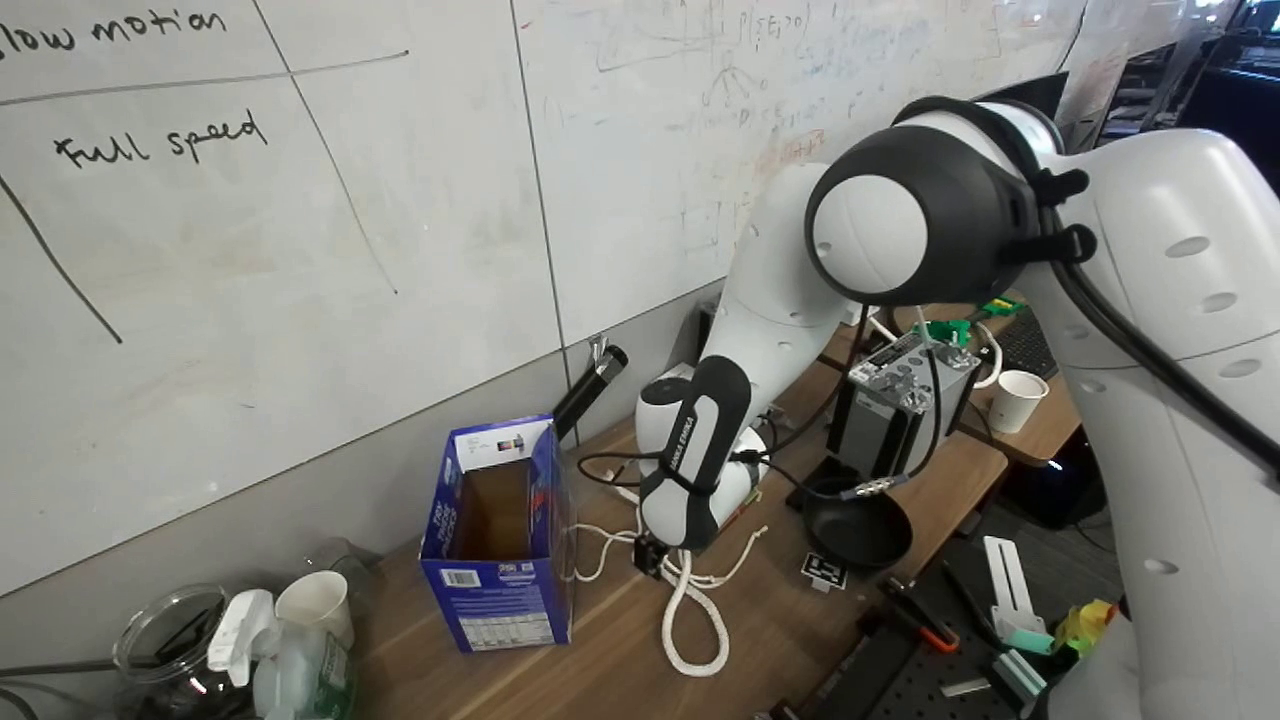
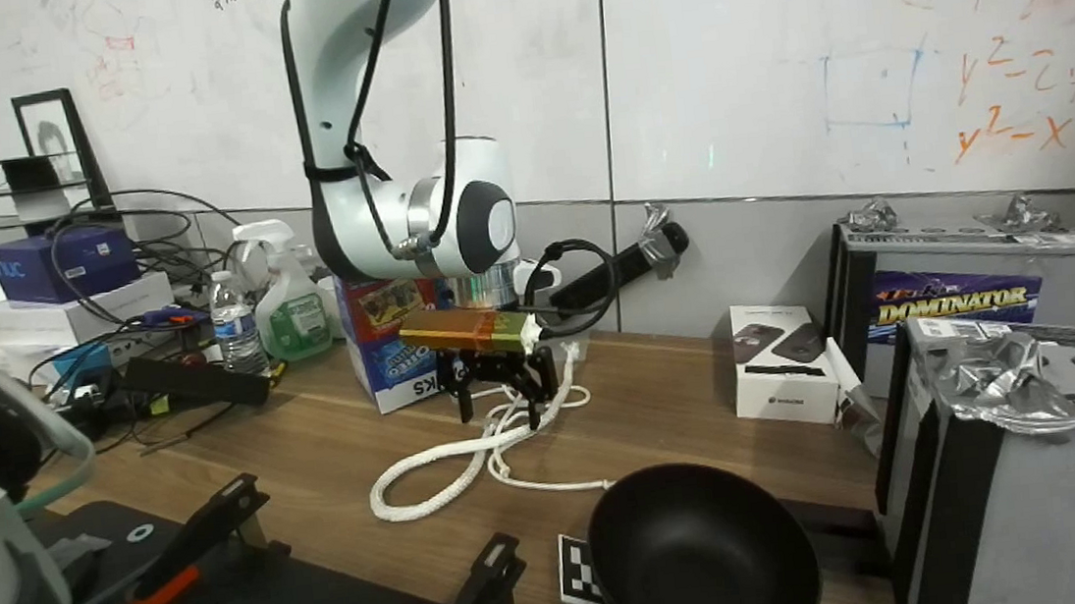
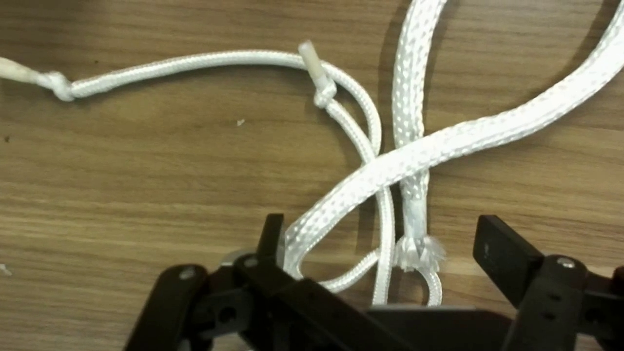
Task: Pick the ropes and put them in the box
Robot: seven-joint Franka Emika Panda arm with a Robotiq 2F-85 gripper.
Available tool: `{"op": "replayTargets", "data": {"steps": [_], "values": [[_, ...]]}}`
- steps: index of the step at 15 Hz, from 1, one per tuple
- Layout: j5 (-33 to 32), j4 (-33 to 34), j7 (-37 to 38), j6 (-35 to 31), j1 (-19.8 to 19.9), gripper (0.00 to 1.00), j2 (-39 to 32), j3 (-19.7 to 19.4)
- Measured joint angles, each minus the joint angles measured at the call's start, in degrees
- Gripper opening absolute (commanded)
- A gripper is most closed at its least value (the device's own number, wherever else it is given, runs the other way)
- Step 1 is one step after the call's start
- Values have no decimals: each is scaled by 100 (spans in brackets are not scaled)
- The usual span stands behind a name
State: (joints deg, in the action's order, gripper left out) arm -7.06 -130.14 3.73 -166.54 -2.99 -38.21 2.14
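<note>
A thick white braided rope (image 1: 669,637) lies looped on the wooden table; it also shows in an exterior view (image 2: 405,467) and the wrist view (image 3: 458,139). A thinner white rope (image 3: 204,61) with knotted ends crosses under it, also seen in an exterior view (image 2: 555,485). The blue cardboard box (image 1: 505,603) stands open-topped beside the ropes; the arm partly hides the box in an exterior view (image 2: 390,341). My gripper (image 2: 501,416) is open and points down over the ropes. In the wrist view, rope parts lie between its spread fingers (image 3: 381,222), with the thick rope close to the left finger.
A black pan (image 2: 705,552) and a marker card (image 2: 577,569) sit on the table. A white phone box (image 2: 785,392) and grey units (image 2: 1049,489) stand beyond. A black bar (image 2: 609,277) leans by the wall. A spray bottle (image 2: 294,311) stands near the box.
</note>
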Motion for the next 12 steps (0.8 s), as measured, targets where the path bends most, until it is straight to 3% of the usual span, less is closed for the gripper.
{"op": "replayTargets", "data": {"steps": [12], "values": [[15, 93, -4, -15, 0, 100, -210, 11]]}}
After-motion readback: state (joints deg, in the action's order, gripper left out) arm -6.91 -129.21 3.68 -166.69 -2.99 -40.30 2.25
